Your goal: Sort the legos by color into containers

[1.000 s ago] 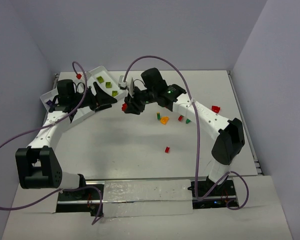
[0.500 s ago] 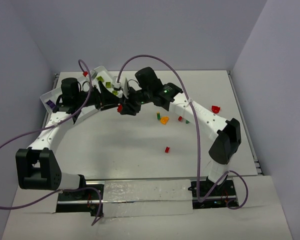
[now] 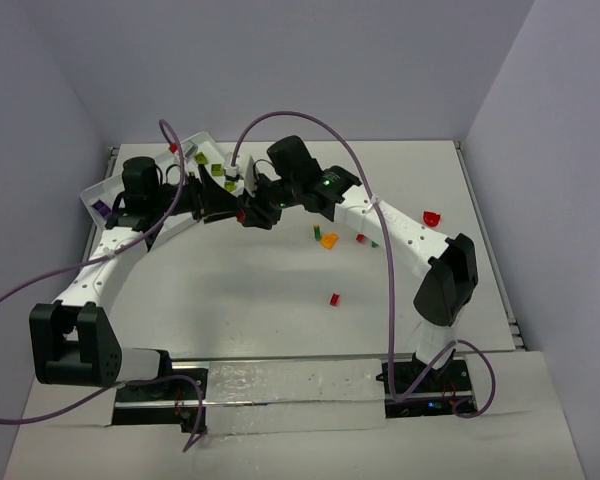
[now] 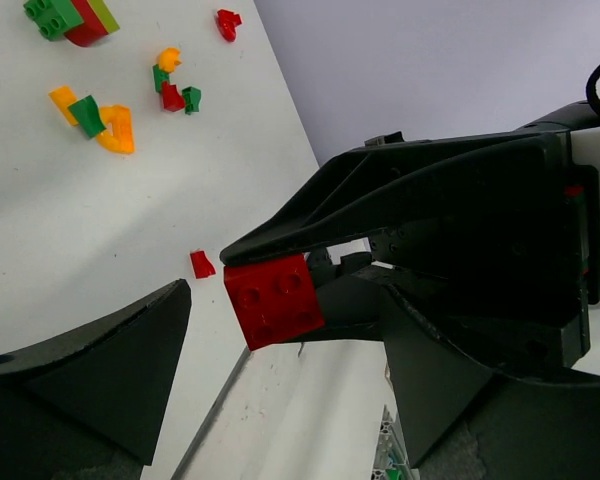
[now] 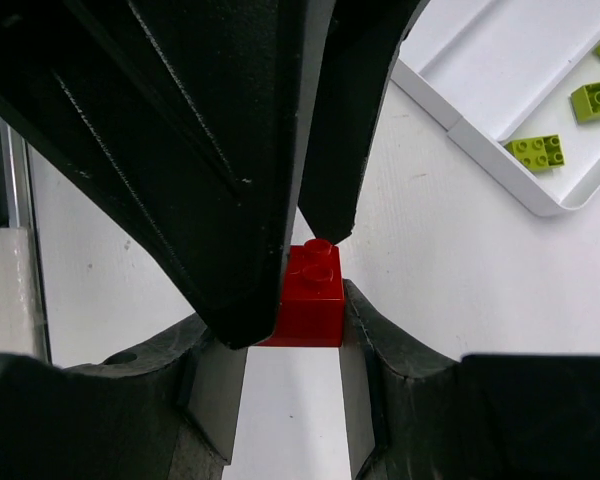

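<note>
A red brick (image 5: 312, 295) is pinched between the pads of my right gripper (image 5: 298, 340), which is shut on it. In the top view that brick (image 3: 242, 214) hangs above the table, just right of the white tray (image 3: 120, 185). My left gripper (image 3: 226, 206) meets it from the left, open, its two fingers (image 4: 90, 370) straddling the brick (image 4: 273, 300) with gaps on both sides. Lime bricks (image 5: 537, 150) lie in a tray compartment (image 5: 480, 60). A purple brick (image 3: 100, 207) lies at the tray's left end.
Loose legos lie on the table right of the grippers: an orange one (image 3: 329, 240), red ones (image 3: 361, 237) (image 3: 334, 298) (image 3: 427, 217), and a green one (image 3: 376, 242). Purple cables arch over both arms.
My right gripper held the red brick nearly still. My left gripper swung right to meet it, and its open fingers now stand around the brick.
</note>
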